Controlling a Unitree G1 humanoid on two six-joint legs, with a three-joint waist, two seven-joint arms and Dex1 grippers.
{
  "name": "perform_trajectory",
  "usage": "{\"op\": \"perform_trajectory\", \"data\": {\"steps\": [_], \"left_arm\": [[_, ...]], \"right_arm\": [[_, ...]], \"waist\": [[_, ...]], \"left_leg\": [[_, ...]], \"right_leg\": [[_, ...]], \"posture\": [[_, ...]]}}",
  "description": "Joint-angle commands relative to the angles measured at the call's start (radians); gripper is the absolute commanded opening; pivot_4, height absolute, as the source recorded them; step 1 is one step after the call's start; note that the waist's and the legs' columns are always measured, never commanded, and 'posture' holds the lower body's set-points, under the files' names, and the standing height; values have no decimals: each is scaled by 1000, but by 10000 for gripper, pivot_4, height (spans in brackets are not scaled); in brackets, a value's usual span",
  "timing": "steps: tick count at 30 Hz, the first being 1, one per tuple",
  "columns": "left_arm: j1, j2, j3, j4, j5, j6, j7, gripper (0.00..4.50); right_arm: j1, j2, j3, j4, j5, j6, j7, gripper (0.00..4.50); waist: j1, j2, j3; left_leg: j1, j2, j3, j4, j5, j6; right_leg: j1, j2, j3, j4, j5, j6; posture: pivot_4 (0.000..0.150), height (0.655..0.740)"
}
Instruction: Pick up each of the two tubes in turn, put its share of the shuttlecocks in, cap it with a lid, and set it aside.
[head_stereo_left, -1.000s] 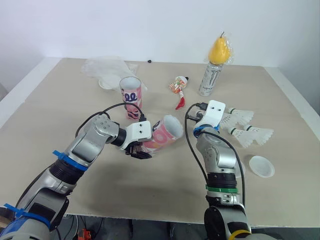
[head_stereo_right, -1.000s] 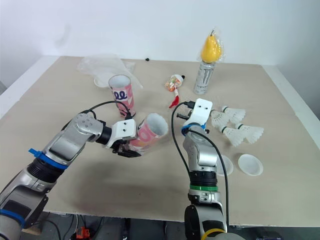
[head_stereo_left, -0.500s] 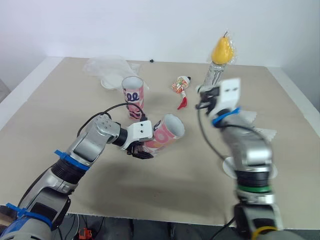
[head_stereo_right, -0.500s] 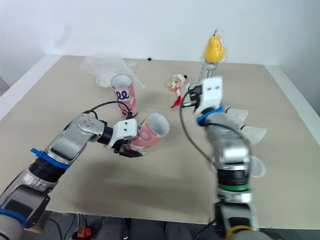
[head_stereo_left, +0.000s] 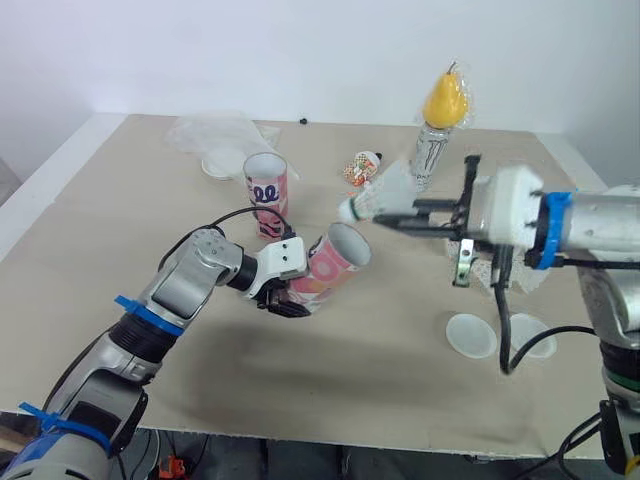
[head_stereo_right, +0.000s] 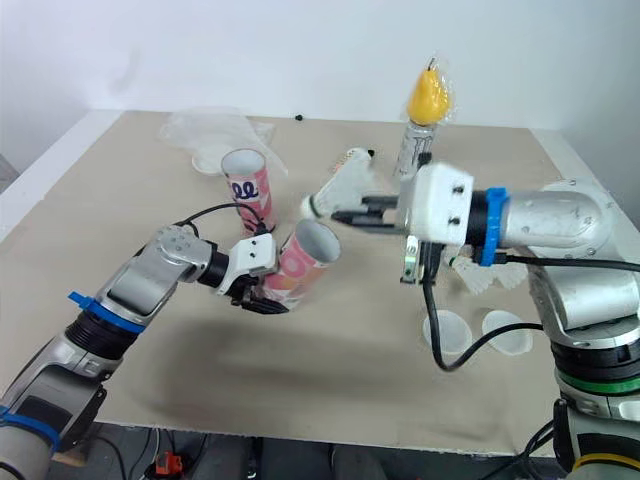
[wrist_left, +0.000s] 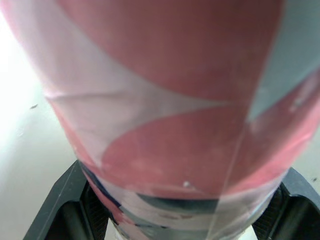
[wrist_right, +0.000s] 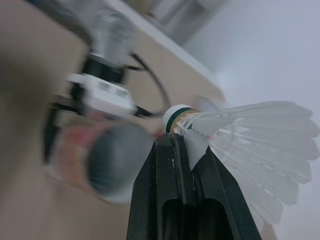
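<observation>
Raised since 1 s ago: R arm, up off worktop (head_stereo_left: 120, 200). L gripper (head_stereo_left: 285, 300) clamps tilted tube (head_stereo_left: 335, 262) mid-worktop, mouth facing right; shuttlecock (head_stereo_left: 378, 196) just above the mouth, cork leading, pinched in R gripper (head_stereo_left: 392, 217). Step: loading this tube. Next: line cork w/ mouth, push in, release.

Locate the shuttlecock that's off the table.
The shuttlecock hangs in the right gripper, mid-scene in the head views, just above the open mouth of the tilted tube the left gripper holds.

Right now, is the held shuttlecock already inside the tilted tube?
No, the right end effector holds the shuttlecock in the air, outside the tube.
</observation>
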Motion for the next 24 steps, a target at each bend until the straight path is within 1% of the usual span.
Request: {"op": "perform_trajectory", "data": {"steps": [1,4,12,20,22,24], "left_arm": [[-16,-4,-6,-20,-13,10,-6,30421],[-13,-1,-8,-29,-14,12,-6,30421],[6,17,-6,-54,-15,22,0,30421],[13,24,-8,-68,-18,36,8,30421],[13,26,-9,-73,-20,40,11,30421],[13,29,-10,-77,-21,43,12,30421]], "right_arm": [[3,2,17,-2,-44,-65,14,622],[8,3,53,38,-89,-131,42,622],[-14,2,82,141,-129,-242,115,622],[-82,41,133,207,-144,-293,173,622],[-109,48,141,209,-126,-262,186,7016],[-125,49,140,208,-114,-240,195,14537]], "waist": [[0,0,0],[0,0,0],[0,0,0],[-1,0,0],[-1,0,0],[0,0,1]], "left_leg": [[0,0,0,0,0,0],[0,0,0,0,0,0],[0,0,0,-1,0,0],[0,0,0,-1,0,0],[0,0,0,-1,0,0],[0,0,0,-1,0,0]], "right_leg": [[0,0,0,0,0,0],[0,0,0,0,0,0],[0,0,0,0,0,0],[-1,1,0,1,0,0],[-1,1,0,1,0,0],[-1,1,0,1,0,0]], "posture": [[1500,7400],[1500,7400],[1500,7400],[1500,7400],[1500,7400],[1500,7400]]}}
